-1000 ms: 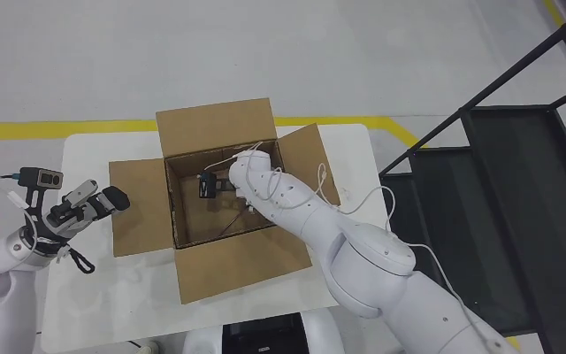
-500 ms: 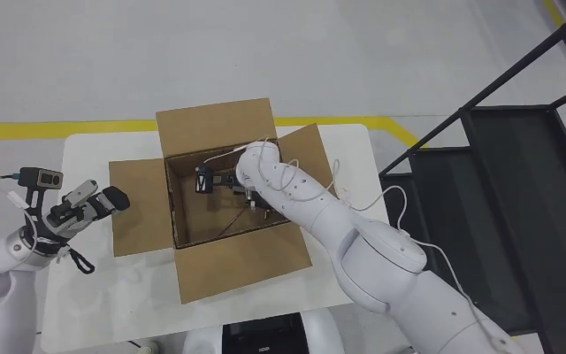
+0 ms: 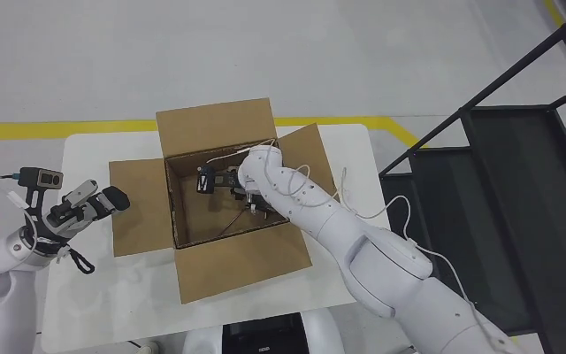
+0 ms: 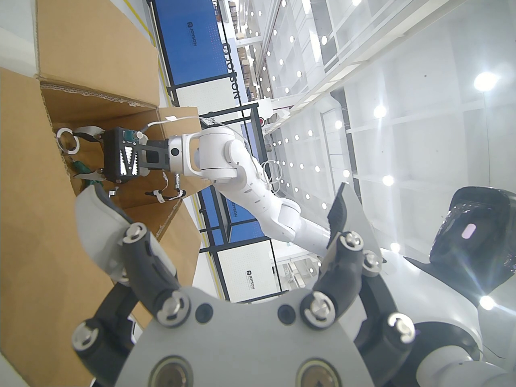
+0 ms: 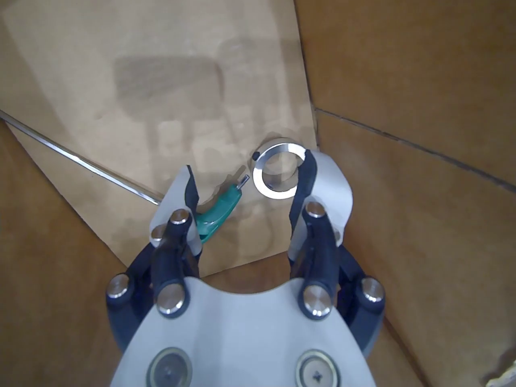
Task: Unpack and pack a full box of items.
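**A:** From above, where's the box (image 3: 212,119)?
**B:** In the middle of the surface (image 3: 88,155), flaps open. The right gripper (image 3: 235,184) is down inside and the left gripper (image 3: 102,202) hangs by the left flap.
**A:** Left wrist?
**B:** Fingers spread, empty, clear of the box.
**A:** Right wrist?
**B:** Fingers spread around a ring (image 5: 278,171) and a green tool (image 5: 217,209) on the box floor, probably framing a pick.

Print, background hall, left wrist view: dark logo lettering on upper blue wall panel (image 4: 189,36); larger lettering on partition strip (image 4: 230,67); repeated on lower blue panel (image 4: 235,208); dark logo on white panel (image 4: 250,279).
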{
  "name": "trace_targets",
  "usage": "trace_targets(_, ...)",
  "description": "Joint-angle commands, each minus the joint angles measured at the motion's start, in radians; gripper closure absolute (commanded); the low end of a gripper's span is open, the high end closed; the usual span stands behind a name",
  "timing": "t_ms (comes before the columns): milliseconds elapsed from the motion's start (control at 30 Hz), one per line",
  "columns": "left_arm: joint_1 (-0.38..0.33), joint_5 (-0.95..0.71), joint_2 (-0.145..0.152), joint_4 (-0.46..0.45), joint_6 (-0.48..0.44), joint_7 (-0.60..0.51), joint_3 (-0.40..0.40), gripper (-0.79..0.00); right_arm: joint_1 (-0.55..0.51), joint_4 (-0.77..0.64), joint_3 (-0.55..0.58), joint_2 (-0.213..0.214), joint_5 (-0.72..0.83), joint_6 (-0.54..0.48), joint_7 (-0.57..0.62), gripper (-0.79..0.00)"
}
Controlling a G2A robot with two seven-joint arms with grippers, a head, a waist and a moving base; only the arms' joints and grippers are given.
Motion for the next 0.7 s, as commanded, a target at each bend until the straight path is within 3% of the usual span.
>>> trace_targets(0, 0.0, 0.0, 0.0, 0.0, 0.0, 0.0, 0.0, -0.785, -0.003, -0.003, 0.005, 0.001, 0.008, -0.006, 0.004, -0.36)
trace_targets(267, 0.0, 0.0, 0.0, 0.0, 0.0, 0.0, 0.0, -0.785, 0.001, 0.022, 0.024, -0.007, 0.067, -0.014, 0.009, -0.234)
trace_targets(667, 0.0, 0.0, 0.0, 0.0, 0.0, 0.0, 0.0, -0.785, 0.015, 0.073, 0.013, -0.033, 0.07, 0.095, 0.007, -0.256)
